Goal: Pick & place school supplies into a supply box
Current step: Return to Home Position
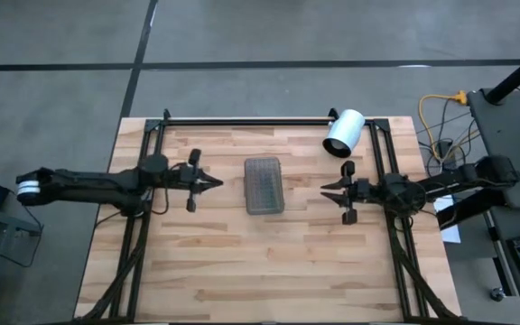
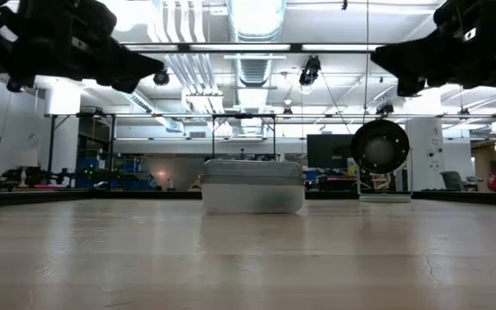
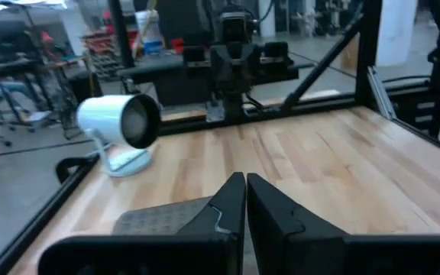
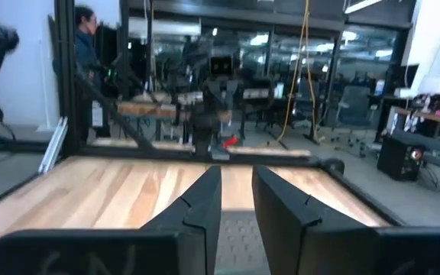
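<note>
The supply box [image 1: 264,185] lies shut at the table's middle, its grey ribbed lid on top; in the low view the box [image 2: 252,185] rests flat on the wood. The school supplies are out of view. My left gripper [image 1: 217,183] hangs level left of the box, fingers shut and empty, with the lid [image 3: 159,220] just beyond its tips [image 3: 245,191]. My right gripper [image 1: 325,189] hangs level right of the box, its fingers a little apart [image 4: 237,191] with nothing between them, the lid [image 4: 239,229] showing through the gap.
A white cylinder lamp [image 1: 343,133] stands at the table's far right, its dark mouth toward the near side [image 2: 380,146]. Black frame rails [image 1: 152,144] run along the left, right and far edges. Bare wood lies on the near side of the box. A person [image 4: 86,38] stands beyond the table.
</note>
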